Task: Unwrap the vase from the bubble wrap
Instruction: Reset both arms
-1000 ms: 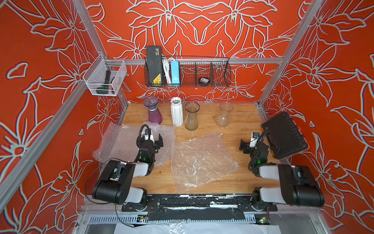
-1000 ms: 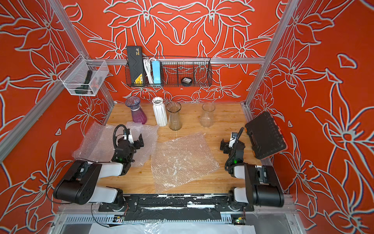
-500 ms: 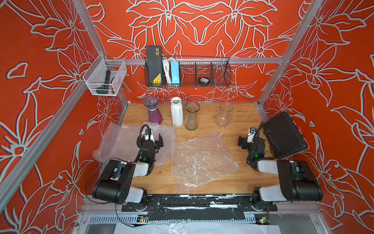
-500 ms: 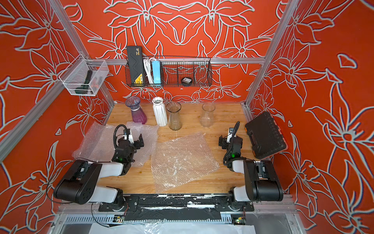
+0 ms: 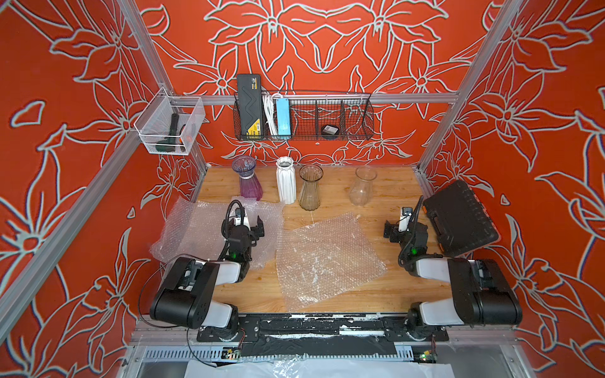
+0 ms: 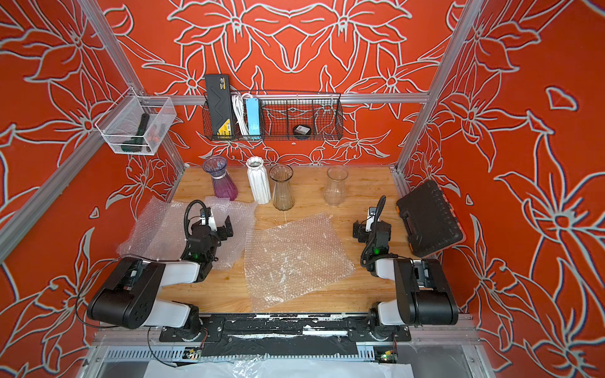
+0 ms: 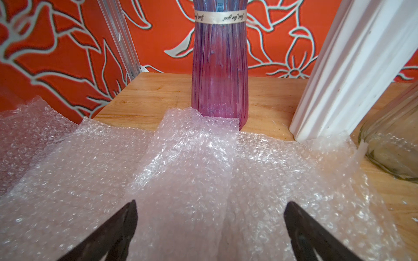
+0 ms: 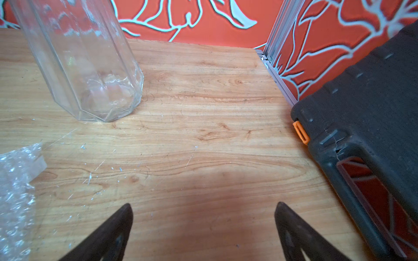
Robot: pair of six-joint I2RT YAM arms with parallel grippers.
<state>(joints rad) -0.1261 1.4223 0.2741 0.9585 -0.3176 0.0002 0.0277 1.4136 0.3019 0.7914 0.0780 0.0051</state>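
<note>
Bubble wrap (image 7: 185,162) is lying flat beneath and ahead of our left gripper (image 7: 210,210), spread and empty; we are hovering our right gripper (image 8: 203,210), likewise spread, over the table (image 8: 203,117).

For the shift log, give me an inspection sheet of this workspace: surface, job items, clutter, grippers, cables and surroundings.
Surface: wooden tabletop, scuffed.
Job's things: purple vase, white vase, brownish vase and clear vase stand bare at the back; central bubble wrap lies flat; more bubble wrap under the left arm.
Clutter: black tool case at the right edge.
Grippers: left gripper open over wrap; right gripper open over bare wood; both empty.
Cables: left wrist cable and right wrist cable loop upward.
Surroundings: red floral walls; wire basket; clear bin.
</note>
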